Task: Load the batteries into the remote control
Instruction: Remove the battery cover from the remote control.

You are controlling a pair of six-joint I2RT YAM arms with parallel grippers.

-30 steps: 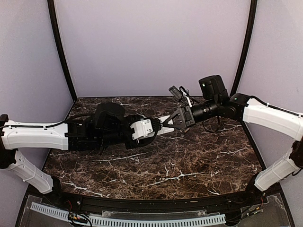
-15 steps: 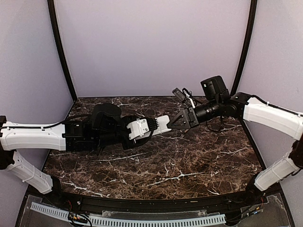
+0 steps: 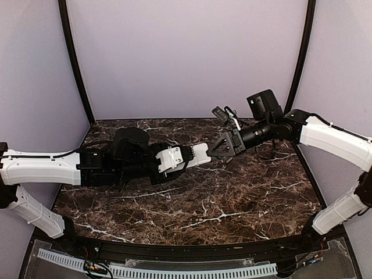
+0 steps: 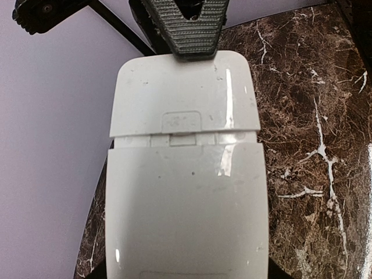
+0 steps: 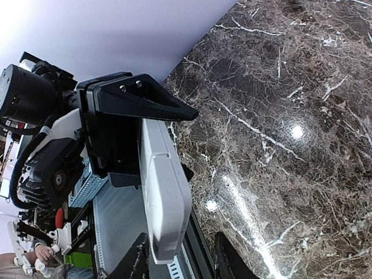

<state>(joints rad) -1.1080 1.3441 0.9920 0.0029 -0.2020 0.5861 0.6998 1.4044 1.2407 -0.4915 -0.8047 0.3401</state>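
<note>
**Remote held in the left jaws, its free end inside the right jaws**

The left jaws are closed on the remote control [image 3: 199, 154], gripping its near end so that the white body sticks straight out ahead of them; it hangs in the air above the dark marbled surface [image 3: 232, 197], not resting on it; the remote's free end points at the right jaws.

From the left wrist, the remote's broad white face [image 4: 186, 197] fills the space ahead of the jaws; a seam crosses it, and beyond the seam lies a shorter section with a small recessed tab [image 4: 181, 122]; one ribbed dark finger [image 4: 189, 29] of the right jaws sits at the far edge of that section, and whether it touches cannot be told.

From the right wrist, the remote is seen nearly edge-on; the right jaws stand partly apart, not clamped; the remote's tip [image 5: 165, 244] lies between their fingertips, just beside one fingertip [image 5: 136, 261] and clear of the other [image 5: 232, 261]; further out, a black finger [image 5: 139, 99] of the left jaws lies along the remote.
</note>
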